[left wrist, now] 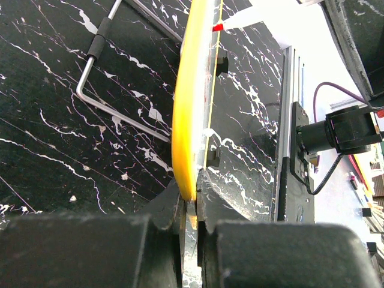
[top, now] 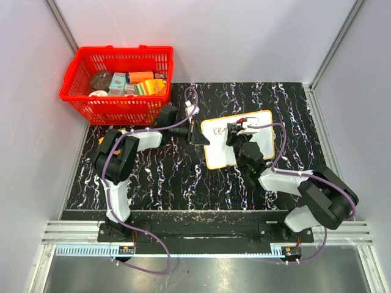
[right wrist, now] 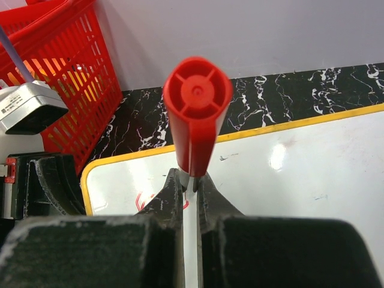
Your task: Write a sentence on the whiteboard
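1. From above, the whiteboard (top: pixel 244 149) stands propped at a slant on the black marbled table (top: pixel 159 177), right of the middle and turned slightly askew. The left gripper (top: pixel 203 135) reaches in from the left and is clamped on the board's left rim. The right gripper (top: pixel 235 129) hangs over the far part of the board, closed around a marker (top: pixel 242 119). A few thin red strokes of writing (top: pixel 221 130) show near the board's far left corner, too small to read. A red basket (top: pixel 116 82) of packets stands at the far left, well apart from the board.
2. In the left wrist view, the board's yellow rim (left wrist: pixel 186 120) runs edge-on, and the left gripper (left wrist: pixel 191 201) pinches it tightly between both fingers.
3. In the right wrist view, the right gripper (right wrist: pixel 191 186) squeezes the red marker (right wrist: pixel 198 99), its butt end facing the camera. Below it lies the white board (right wrist: pixel 288 174), with red writing (right wrist: pixel 144 201) just left of the fingers and the basket (right wrist: pixel 60 78) beyond, on the left.
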Controlling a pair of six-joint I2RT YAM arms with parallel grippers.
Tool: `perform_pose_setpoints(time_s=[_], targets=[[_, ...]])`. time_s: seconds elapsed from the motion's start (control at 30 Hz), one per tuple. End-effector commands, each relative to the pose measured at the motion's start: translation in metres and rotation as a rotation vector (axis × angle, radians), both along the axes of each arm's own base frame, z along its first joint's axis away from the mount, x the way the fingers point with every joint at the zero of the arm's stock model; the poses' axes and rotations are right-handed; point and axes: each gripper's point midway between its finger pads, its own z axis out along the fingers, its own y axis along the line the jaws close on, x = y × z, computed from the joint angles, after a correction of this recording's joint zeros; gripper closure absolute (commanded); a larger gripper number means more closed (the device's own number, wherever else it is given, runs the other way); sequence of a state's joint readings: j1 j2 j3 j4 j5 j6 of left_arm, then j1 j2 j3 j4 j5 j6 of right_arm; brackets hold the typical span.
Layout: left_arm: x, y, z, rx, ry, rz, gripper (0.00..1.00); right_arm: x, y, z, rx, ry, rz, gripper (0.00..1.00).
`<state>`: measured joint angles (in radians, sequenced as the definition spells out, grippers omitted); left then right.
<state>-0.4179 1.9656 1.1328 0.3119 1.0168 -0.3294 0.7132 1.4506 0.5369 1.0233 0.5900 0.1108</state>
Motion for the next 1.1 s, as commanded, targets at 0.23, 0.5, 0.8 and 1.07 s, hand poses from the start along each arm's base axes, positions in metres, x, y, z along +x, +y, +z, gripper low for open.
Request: perform_pose_setpoints(time_s=[0.23, 0.5, 0.8, 1.07], targets=[[-0.005, 0.0, -0.043, 0.112, -0.041, -0.009, 1.0, 0.002, 0.008, 0.006, 0.024, 0.005, 0.042, 1.0], [-0.005, 0.0, -0.043, 0.113, -0.038, -0.009, 1.0, -0.003, 0.006, -0.003, 0.02, 0.032, 0.049, 1.0], [-0.006, 0.0, -0.044, 0.116, -0.036, -0.012, 1.0, -0.009, 0.0, -0.016, 0.012, 0.068, 0.04, 1.0], [-0.005, 0.0, -0.044, 0.118, -0.038, -0.01, 1.0, -0.009, -0.01, -0.016, 0.002, 0.071, -0.005, 1.0]])
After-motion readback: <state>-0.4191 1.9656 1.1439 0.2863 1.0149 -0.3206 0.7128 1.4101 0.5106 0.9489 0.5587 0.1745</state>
